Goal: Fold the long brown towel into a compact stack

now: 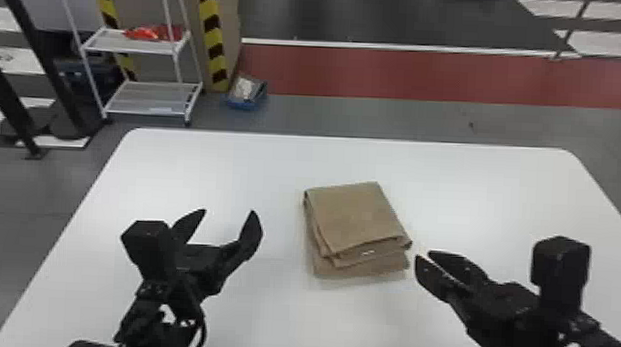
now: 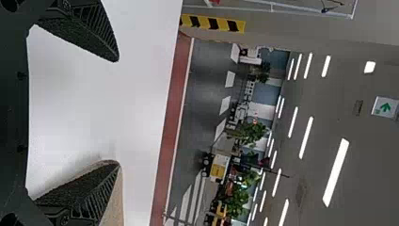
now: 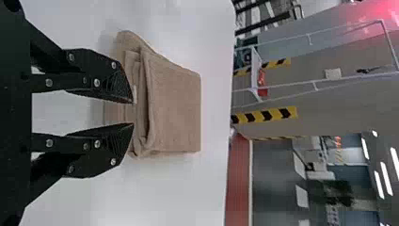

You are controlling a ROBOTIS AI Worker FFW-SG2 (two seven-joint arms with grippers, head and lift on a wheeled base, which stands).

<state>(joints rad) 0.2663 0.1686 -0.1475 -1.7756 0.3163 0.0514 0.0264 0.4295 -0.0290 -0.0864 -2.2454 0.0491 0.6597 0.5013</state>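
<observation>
Left claw (image 1: 229, 213): two black fingers wide apart, empty, over the surface (image 1: 224, 167), well to the left of the towel, tips pointing toward the far edge. Right claw (image 1: 424, 255): fingers also apart, narrower gap, empty, tips just beside the towel's near right corner in the head view; can't tell if they touch. Right wrist view, same story: tips of the right claw (image 3: 133, 114) line up with the near, layered side, gap between them plain to see. Left wrist view: a strip of brown cloth shows past one finger of the left claw (image 2: 118, 112). Long brown towel (image 1: 352, 217) is between the two claws, a bit right of centre on the white surface, folded into a compact, roughly rectangular stack. Top panel lies mostly flat; near side has several layers, lower ones sticking out toward the robot, edges not lined up. Small white tag (image 1: 367, 252) on that near side. Stack sits slightly askew to the surface edges. Surface has rounded far corners. Beyond it, on the floor: white rack (image 1: 147, 98) at far left with red stuff (image 1: 153, 32) on its upper shelf, black-and-yellow striped tape (image 1: 213, 36) behind and beside it, blue bin (image 1: 247, 102) right of the rack. Red floor strip (image 1: 429, 75) runs across behind, dark floor past that.
</observation>
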